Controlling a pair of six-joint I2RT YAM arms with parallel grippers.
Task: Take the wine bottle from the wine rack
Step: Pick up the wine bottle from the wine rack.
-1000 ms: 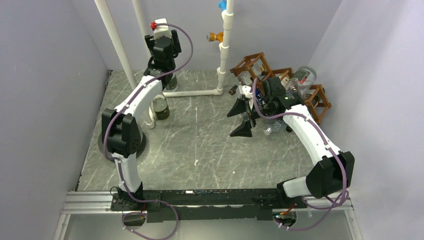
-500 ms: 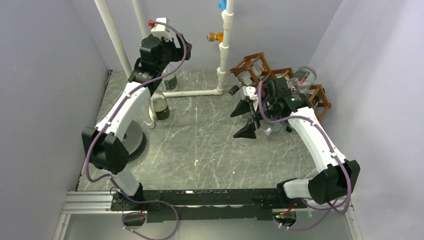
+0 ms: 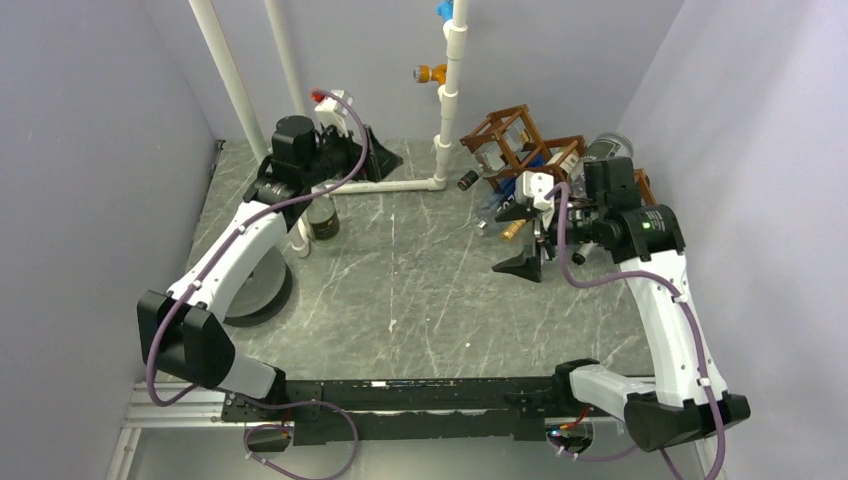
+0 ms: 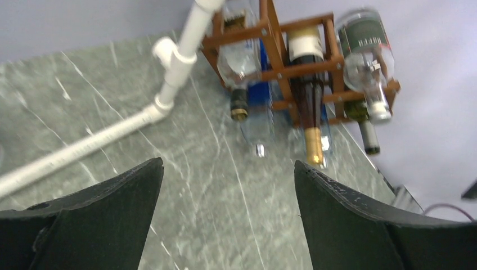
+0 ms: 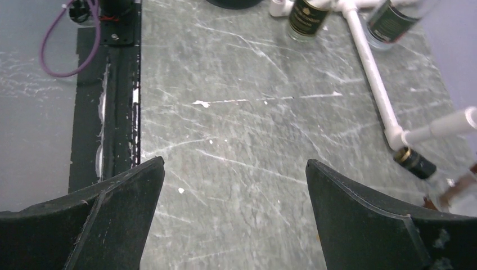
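Progress looked partial from where I sat. The wine rack (image 3: 500, 122) stood at the far right corner of the table (image 3: 420, 290), close to the right wall, and it was far from cleared. Through the left wrist camera I counted at least four bottles lying in its cells, necks pointing out over the table. Among them were a dark bottle with a gold foil neck (image 4: 310, 107) in the middle and a clear bottle with a green label (image 4: 363, 45) at the top right. Off the rack, two bottles (image 5: 306, 16) stood upright near the far left corner beside the white pipe (image 3: 400, 185), so I judged part of the job done. Neither arm had anything in hand. The left gripper (image 4: 228, 169) hung by the far edge near those upright bottles, fingers spread wide with only bare table between them. The right gripper (image 5: 235, 163) was spread just as wide and equally empty, hovering just in front of the rack. It was near the gold-necked bottle but not around it, as far as I could tell from above. What remained, in my reading, was to bring the right jaws round a neck, close them, and draw that bottle out of its cell.
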